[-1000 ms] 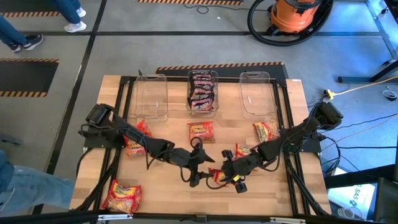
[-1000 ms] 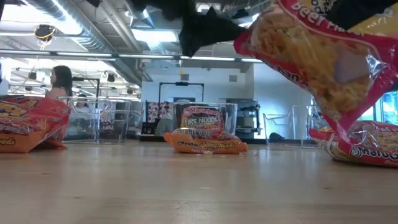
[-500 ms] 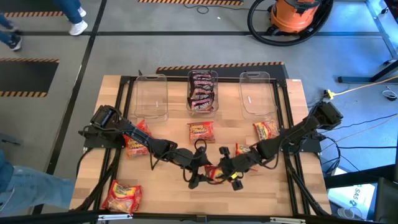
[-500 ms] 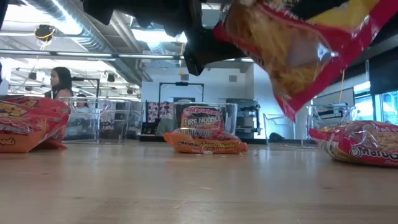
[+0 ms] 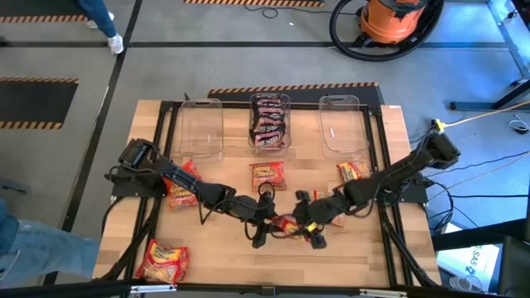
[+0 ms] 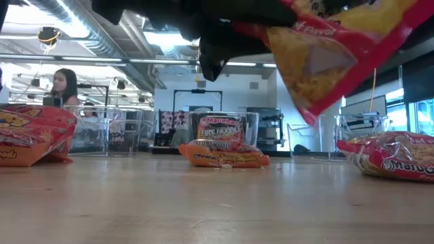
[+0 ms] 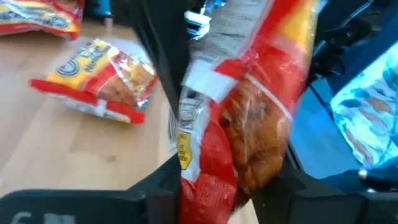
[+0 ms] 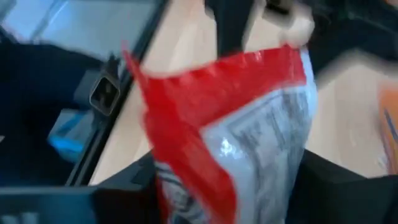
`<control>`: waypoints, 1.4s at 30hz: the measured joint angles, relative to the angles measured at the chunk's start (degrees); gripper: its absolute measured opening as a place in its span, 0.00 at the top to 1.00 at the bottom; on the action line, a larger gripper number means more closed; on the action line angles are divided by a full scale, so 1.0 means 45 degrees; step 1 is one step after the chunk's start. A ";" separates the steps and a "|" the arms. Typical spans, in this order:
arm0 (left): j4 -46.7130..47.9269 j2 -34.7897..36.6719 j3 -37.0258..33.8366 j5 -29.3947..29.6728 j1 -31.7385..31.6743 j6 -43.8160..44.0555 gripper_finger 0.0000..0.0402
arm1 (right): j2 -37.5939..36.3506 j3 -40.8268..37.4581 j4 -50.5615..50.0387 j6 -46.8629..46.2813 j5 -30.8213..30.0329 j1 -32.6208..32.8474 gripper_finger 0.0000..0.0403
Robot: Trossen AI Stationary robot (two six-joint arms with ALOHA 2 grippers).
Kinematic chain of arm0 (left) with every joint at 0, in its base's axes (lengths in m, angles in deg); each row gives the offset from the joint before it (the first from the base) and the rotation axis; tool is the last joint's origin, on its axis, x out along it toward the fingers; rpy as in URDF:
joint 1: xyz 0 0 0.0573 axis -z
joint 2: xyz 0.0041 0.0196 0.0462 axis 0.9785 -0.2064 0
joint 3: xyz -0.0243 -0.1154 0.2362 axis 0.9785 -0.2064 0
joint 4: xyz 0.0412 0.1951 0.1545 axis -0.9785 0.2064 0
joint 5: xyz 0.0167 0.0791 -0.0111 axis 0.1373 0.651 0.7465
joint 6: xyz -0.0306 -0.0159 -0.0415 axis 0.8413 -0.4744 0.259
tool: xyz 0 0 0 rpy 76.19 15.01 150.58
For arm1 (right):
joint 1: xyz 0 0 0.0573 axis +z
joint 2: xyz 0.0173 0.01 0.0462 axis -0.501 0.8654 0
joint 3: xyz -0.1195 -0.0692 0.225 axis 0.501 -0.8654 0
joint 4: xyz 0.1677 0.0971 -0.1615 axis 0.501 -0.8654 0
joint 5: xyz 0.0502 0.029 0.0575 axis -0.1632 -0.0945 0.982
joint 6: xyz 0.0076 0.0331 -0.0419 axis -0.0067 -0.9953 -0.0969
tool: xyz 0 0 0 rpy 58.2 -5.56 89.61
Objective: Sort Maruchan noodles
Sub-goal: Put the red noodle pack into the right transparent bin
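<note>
A red noodle packet (image 5: pixel 288 224) hangs in the air between my two grippers near the table's front middle. It also shows in the low view as the packet (image 6: pixel 325 61), tilted and well above the wood. My left gripper (image 5: pixel 272 222) reaches in from the table's left and is shut on it. My right gripper (image 5: pixel 308 228) comes from the right and also has it between its fingers. Other noodle packets lie flat on the table: one (image 5: pixel 267 175) at the centre, one (image 5: pixel 354 173) to the right, one (image 5: pixel 182 184) under my left arm, one (image 5: pixel 162 261) at the near left. My left gripper pinches one end of the packet (image 7: pixel 211 186) between its two fingers, coming nearly level from the table's left. The packet stands out ahead of the fingers, clear of the table. My right gripper has the packet's other end (image 8: pixel 236 186) between its two fingers, slanting down from the table's right. The printed back of the packet faces its camera.
Three clear bins stand along the far edge: the left bin (image 5: pixel 201 128) and right bin (image 5: pixel 343 124) look empty, the middle bin (image 5: pixel 270 122) holds dark packets. A black frame (image 5: pixel 166 108) runs round the table. A person (image 6: pixel 64 88) stands in the room beyond.
My right gripper has held the packet out to my left gripper. My left gripper has taken hold of it. The packet has risen farther above the table and turned.
</note>
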 joint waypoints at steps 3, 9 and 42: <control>0.0661 0.0279 -0.0003 0.0687 0.0167 0.0004 0.71 | -0.0623 0.0832 -0.3490 -0.1108 0.0552 -0.0034 0.42; 0.0939 0.0456 -0.0024 0.2698 0.0400 -0.0147 0.77 | -0.2104 0.0166 -0.5288 -0.2815 -0.2290 0.1174 0.36; 0.5990 -0.0252 -0.0019 0.3044 -0.1188 0.0812 0.78 | 0.1229 -0.4819 0.4328 -0.3867 -0.7530 0.1426 0.30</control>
